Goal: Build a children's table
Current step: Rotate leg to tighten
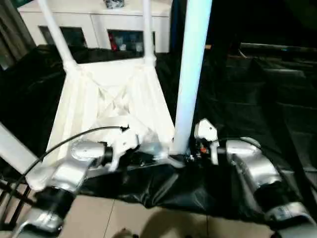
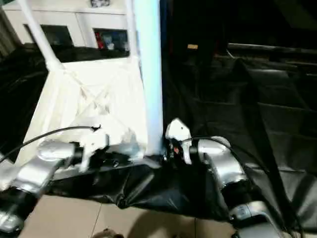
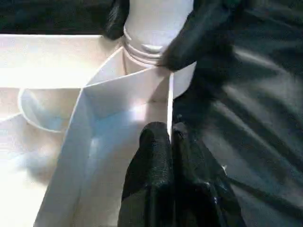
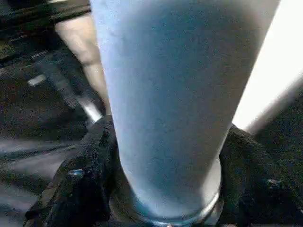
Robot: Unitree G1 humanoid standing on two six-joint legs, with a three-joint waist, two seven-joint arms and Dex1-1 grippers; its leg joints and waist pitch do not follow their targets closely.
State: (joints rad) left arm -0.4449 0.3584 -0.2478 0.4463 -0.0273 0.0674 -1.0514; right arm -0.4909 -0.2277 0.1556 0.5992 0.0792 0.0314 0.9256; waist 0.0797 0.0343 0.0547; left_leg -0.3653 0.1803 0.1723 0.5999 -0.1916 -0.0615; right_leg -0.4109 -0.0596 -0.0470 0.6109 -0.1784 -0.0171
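The white tabletop (image 1: 109, 99) lies upside down on black cloth, ribbed underside up. Two white legs (image 1: 57, 34) (image 1: 147, 29) stand in its far corner sockets. A third leg (image 1: 190, 74) stands upright in the near right socket (image 3: 182, 82). My right gripper (image 1: 190, 151) holds this leg just above the socket, one black finger (image 4: 85, 179) on each side of the tube. My left gripper (image 3: 169, 135) is pinched shut on the thin rim wall of the tabletop (image 3: 123, 90), close beside that socket.
A white glass-door cabinet (image 1: 99, 25) stands behind the tabletop. Black cloth (image 1: 257, 99) covers the surface to the right and hangs over the near edge above the tiled floor (image 1: 99, 218). A white tube (image 1: 12, 148) crosses the left edge. A black cable (image 1: 59, 144) arcs over my left forearm.
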